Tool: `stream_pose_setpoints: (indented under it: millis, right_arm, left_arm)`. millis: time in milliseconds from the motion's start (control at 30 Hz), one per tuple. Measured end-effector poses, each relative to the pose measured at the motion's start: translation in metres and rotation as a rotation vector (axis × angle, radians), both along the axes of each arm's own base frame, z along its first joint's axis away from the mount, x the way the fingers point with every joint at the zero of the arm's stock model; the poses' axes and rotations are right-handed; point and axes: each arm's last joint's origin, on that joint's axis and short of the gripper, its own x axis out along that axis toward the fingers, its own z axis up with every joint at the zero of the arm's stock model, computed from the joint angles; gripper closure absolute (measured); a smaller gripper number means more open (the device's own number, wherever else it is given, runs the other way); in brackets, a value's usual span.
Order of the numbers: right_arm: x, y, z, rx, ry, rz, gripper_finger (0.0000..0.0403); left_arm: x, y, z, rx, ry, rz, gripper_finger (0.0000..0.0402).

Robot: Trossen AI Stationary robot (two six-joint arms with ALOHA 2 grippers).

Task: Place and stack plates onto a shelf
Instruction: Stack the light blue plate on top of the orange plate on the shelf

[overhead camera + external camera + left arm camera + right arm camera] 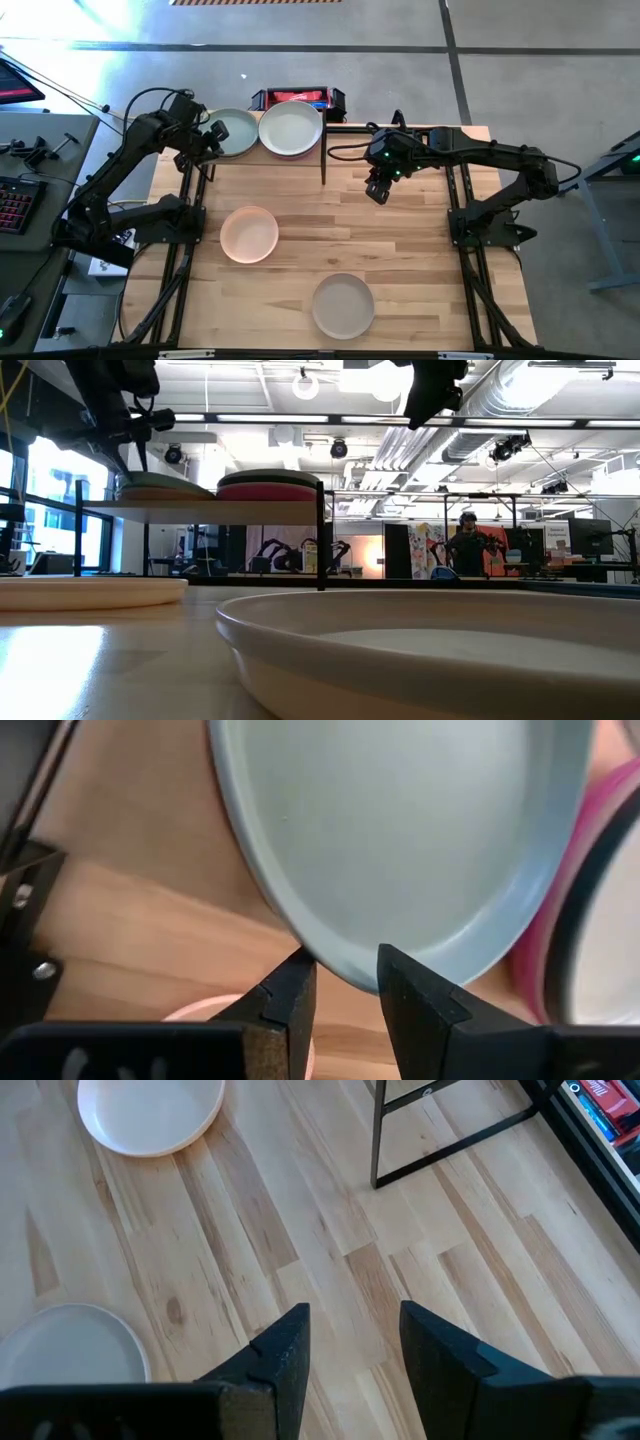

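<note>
The shelf (pixel 322 150) (pixel 200 508) is a raised light-wood board on dark legs at the table's far edge and carries two stacks. A sage green plate (pixel 234 132) (pixel 400 830) tops the left stack (pixel 165 486). An off-white plate (pixel 290 129) tops the right stack, with charcoal and pink plates (pixel 266 491) under it. A peach plate (pixel 249 234) and a beige plate (pixel 343 305) lie flat on the table. My left gripper (pixel 212 140) (pixel 346 990) is at the green plate's left rim, narrowly open. My right gripper (pixel 378 190) (pixel 355 1350) hangs open over bare table, right of the shelf. My left gripper comes at the sage green plate's left rim (pixel 345 978) from above, slanting in from the table's left. Its fingertips (pixel 298 982) stand either side of a short stretch of that rim. I cannot tell whether they touch it. The plate lies flat on its stack.
A red and black bin (pixel 296 97) sits behind the shelf. The shelf's dark upright post (pixel 323 160) (pixel 378 1140) stands between the stacks and my right gripper. Open tabletop lies around the two loose plates. A person (pixel 466 545) stands far off in the room.
</note>
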Motion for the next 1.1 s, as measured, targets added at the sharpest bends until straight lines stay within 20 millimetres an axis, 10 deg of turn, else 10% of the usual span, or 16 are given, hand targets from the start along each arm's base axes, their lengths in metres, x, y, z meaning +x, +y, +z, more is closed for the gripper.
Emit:
stream_pose_setpoints:
  millis: [1100]
  right_arm:
    - [0.000,0.000,0.000,0.002,0.000,-0.002,0.0269]
  left_arm:
    - [0.003,-0.003,0.001,-0.078,-0.103,-0.020,0.0298]
